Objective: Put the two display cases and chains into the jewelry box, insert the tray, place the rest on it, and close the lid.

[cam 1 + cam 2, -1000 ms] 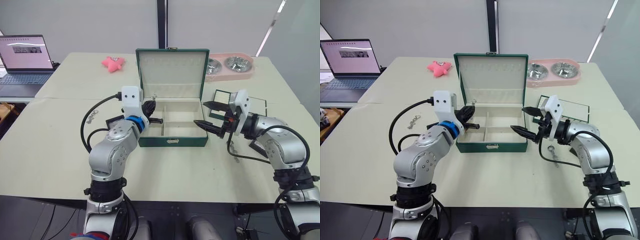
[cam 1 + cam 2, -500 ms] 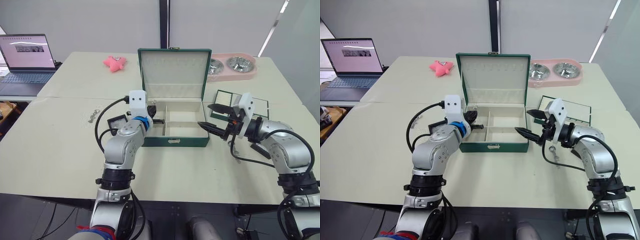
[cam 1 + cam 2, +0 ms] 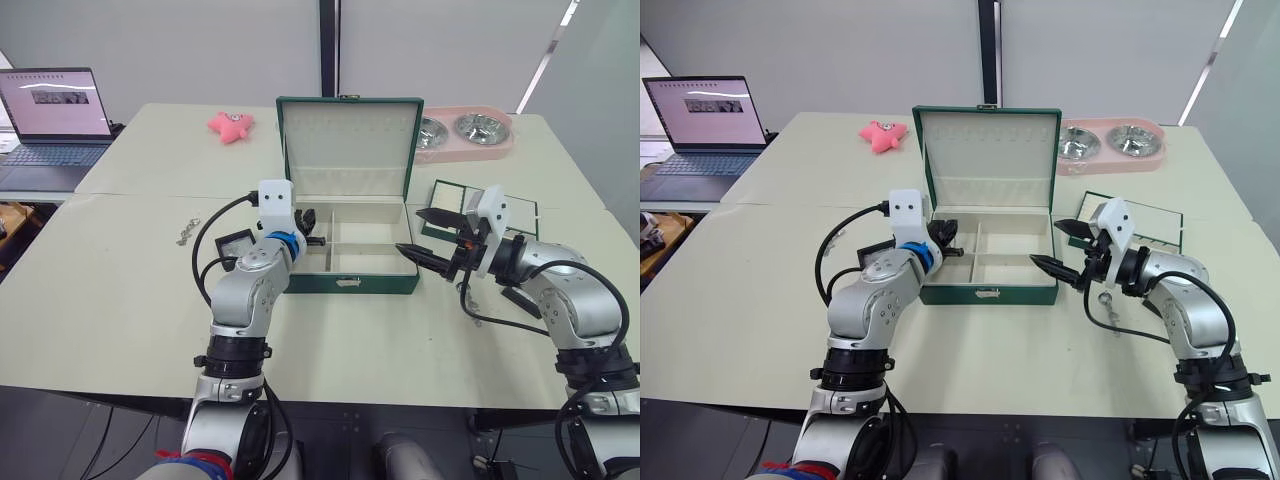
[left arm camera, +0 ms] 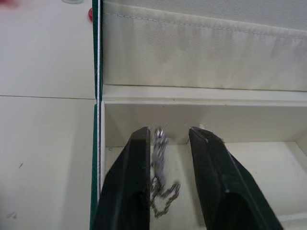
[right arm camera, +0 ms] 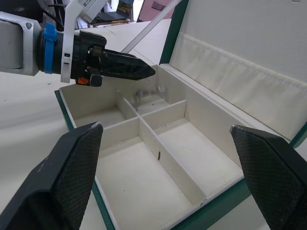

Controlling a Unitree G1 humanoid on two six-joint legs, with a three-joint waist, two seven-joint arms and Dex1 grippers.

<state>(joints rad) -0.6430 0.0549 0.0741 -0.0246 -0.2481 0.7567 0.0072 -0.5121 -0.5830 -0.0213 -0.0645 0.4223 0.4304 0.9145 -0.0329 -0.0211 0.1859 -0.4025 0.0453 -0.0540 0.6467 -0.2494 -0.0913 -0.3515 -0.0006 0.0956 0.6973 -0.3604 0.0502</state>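
Left eye view: jewelry box (image 3: 346, 283) stands mid-table, lid (image 3: 346, 150) upright; right gripper (image 3: 432, 237) is spread wide beside its right wall. Left wrist view: left gripper (image 4: 166, 135), fingers parted, hangs over the far-left compartment, a silver chain (image 4: 159, 178) between them, blurred.

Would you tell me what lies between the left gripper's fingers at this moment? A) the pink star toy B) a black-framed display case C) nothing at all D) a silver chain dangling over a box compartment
D: in the left wrist view a silver chain hangs between the left gripper fingers, above a rear compartment of the open jewelry box.
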